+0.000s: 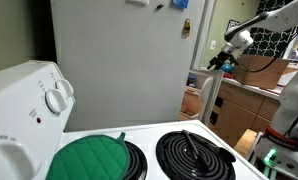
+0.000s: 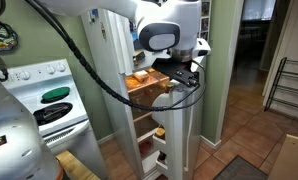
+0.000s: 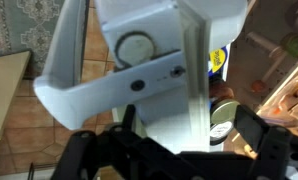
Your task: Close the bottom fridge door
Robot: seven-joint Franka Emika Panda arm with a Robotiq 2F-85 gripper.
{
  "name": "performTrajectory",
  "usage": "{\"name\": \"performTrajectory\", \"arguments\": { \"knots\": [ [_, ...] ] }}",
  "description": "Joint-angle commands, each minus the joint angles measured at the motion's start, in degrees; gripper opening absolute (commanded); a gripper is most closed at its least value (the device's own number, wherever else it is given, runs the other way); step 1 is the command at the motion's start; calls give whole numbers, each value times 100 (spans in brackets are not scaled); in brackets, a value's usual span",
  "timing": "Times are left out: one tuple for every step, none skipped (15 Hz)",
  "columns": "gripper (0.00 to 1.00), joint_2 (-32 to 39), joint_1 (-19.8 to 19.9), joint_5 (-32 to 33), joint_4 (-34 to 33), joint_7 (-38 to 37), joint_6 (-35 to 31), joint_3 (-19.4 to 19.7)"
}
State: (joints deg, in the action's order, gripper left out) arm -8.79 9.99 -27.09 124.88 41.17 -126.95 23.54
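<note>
While the bottom fridge door [image 2: 187, 132] is seen standing open in an exterior view, with stocked shelves [image 2: 149, 85] exposed beside it, the gripper [image 2: 185, 74] is held near its upper part. Through the wrist view, the fingers [image 3: 77, 152] are shown spread wide and empty, close to the white door handle [image 3: 119, 90].

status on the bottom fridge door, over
Gripper open, at the door's edge. Bottom fridge door open, shelves showing. No obstruction seen.
</note>
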Motion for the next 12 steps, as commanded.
{"name": "performTrajectory", "arguments": {
  "knots": [
    [100,40,85,-388,-188,597,1218,20],
    [100,70,99,-439,-247,682,1534,-4],
    [100,104,106,-467,-308,745,1853,-26],
    [100,125,112,-525,-360,837,2172,-36],
    [100,133,127,-619,-429,980,2514,-25],
    [100,170,154,-685,-529,1059,2913,-12],
    [100,183,186,-770,-619,1164,3320,6],
    [100,176,219,-849,-710,1294,3729,22],
    [100,192,259,-901,-802,1359,4025,16],
    [100,166,315,-864,-825,1260,4000,-22],
    [100,138,371,-805,-797,1052,3645,-75],
    [100,153,417,-824,-805,911,3447,-89]
  ]
}}
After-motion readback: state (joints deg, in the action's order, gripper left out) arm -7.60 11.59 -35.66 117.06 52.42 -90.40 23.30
